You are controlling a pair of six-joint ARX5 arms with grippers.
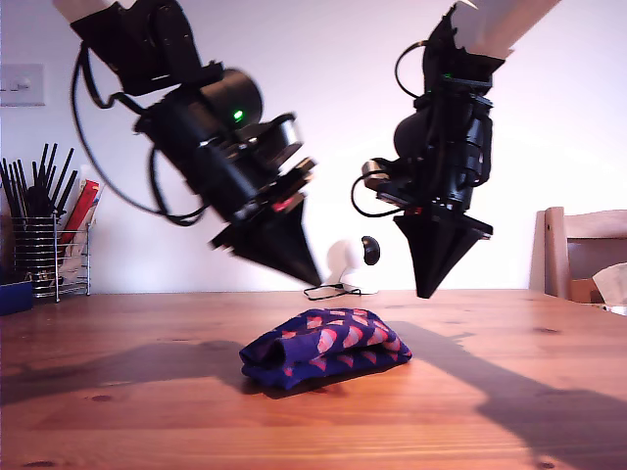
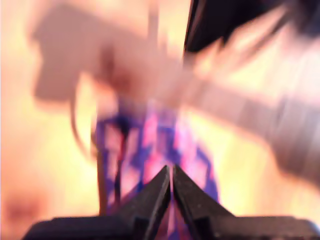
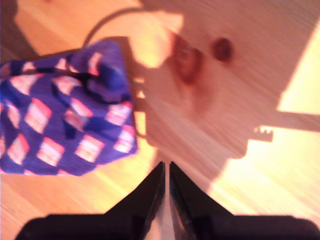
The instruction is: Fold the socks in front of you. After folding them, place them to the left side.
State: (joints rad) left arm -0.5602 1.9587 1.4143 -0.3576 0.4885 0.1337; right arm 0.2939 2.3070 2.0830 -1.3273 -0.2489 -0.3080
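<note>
Socks (image 1: pixel 326 348) lie folded in a bundle mid-desk (image 1: pixel 509 392), long axis across the exterior view. Our first gripper (image 1: pixel 312 277) hangs nearest, right over them; our second gripper (image 1: pixel 424 292) hangs beside one end. Both jaw pairs are pressed together, holding nothing.

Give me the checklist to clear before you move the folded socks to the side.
1. Socks folded into one bundle: ok. The socks lie as a compact bundle on the table.
2. Socks free of any pincer: ok. Both pincers hang above the bundle in the exterior view, touching nothing.
3. My first gripper aligned over the socks: ok, the bundle lies straight ahead of its tips, though that view is motion-blurred.
4. My first gripper open for a grasp: not ok, its pincer is shut.
5. My second gripper clear of the socks: ok, it is shut over bare wood beside the bundle.
6. Drop spot clear: ok, the table is bare on both sides of the bundle.
</note>
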